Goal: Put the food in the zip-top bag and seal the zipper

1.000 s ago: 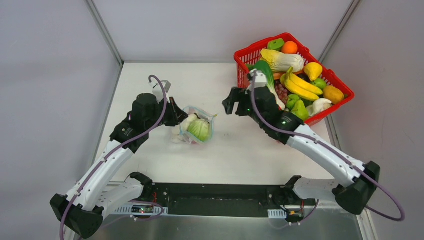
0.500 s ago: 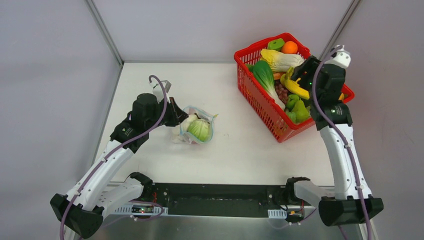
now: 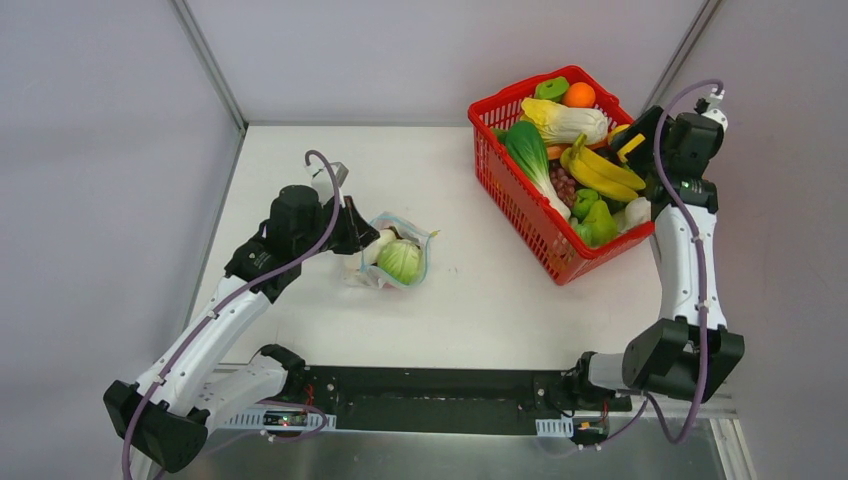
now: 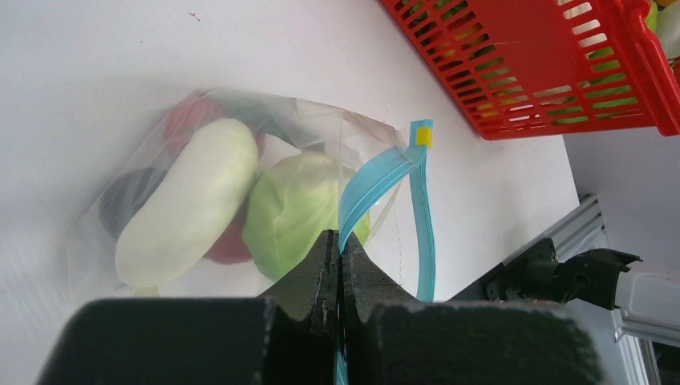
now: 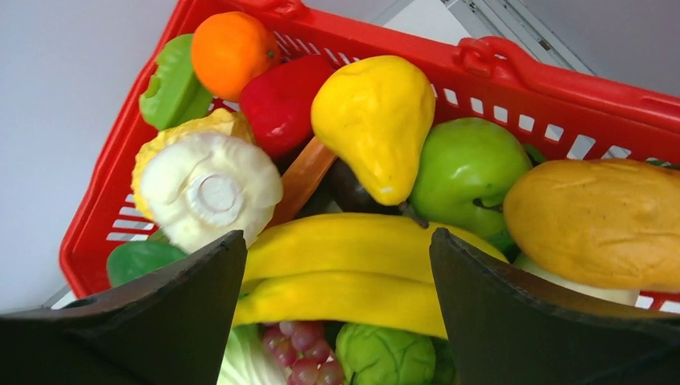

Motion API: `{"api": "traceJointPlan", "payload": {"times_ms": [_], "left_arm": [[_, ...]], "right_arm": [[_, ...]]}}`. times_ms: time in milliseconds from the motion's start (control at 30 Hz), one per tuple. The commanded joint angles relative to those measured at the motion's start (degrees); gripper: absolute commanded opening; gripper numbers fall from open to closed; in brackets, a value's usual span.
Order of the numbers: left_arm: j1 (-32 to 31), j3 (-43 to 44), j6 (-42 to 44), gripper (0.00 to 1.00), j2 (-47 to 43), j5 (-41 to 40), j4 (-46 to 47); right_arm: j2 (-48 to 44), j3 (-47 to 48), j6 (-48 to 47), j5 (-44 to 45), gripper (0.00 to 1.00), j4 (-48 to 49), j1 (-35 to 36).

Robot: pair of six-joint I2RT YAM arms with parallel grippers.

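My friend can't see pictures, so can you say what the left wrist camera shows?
The left gripper pinches shut on the teal-blue zipper of a clear zip-top bag lying on a white table. Inside are a white radish and a green cabbage; a red basket sits beyond.

Tomato [image 4: 186, 119] and dark ball [image 4: 128, 196] sit mostly hidden behind the radish [image 4: 188, 200], and the zipper [image 4: 373, 178] disappears between the left fingers [image 4: 309, 277].

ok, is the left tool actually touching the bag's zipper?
Touching. The left wrist view shows the left tool closed on the zipper, with the blue strip pinched right at its tip.
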Motion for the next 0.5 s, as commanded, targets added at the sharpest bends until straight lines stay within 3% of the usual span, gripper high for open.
{"api": "traceJointPlan", "payload": {"times_ms": [0,467], "left_arm": [[0.11,1.5,1.67,0.0,-0.1,1.59,1.13],[0.11,1.4,2.38,0.0,-1.88,-0.55,-0.16]], "right_arm": [[3.64,4.11,0.52,-1.83,0.87,2.39,-1.4],[18.27,16.38,-7.47,1.78,0.91,-0.06,-2.11]]}}
